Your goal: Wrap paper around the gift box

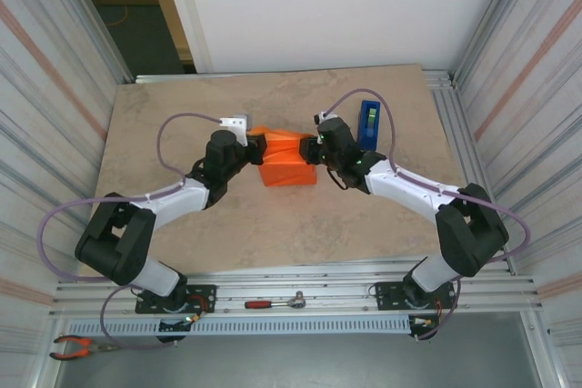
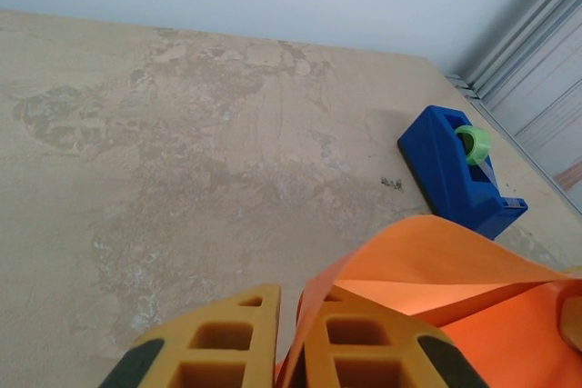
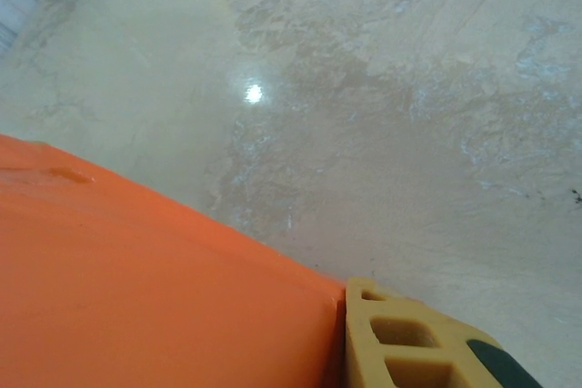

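The orange paper (image 1: 287, 160) stands wrapped around the tall gift box at mid-table, and the box is hidden inside it. My left gripper (image 1: 255, 145) is at the paper's left end. In the left wrist view its yellow fingers (image 2: 218, 343) stand almost together, with a raised edge of the paper (image 2: 427, 265) pinched between them. My right gripper (image 1: 316, 148) is at the paper's right end. In the right wrist view a flat face of paper (image 3: 155, 288) rests against the inner side of one yellow finger (image 3: 400, 338) and covers the other.
A blue tape dispenser (image 1: 367, 124) with a green roll (image 2: 473, 143) stands just behind my right gripper. The tan table (image 1: 182, 115) is walled by corrugated panels on both sides. A ratchet (image 1: 275, 302) and pliers (image 1: 77, 345) lie on the front rail.
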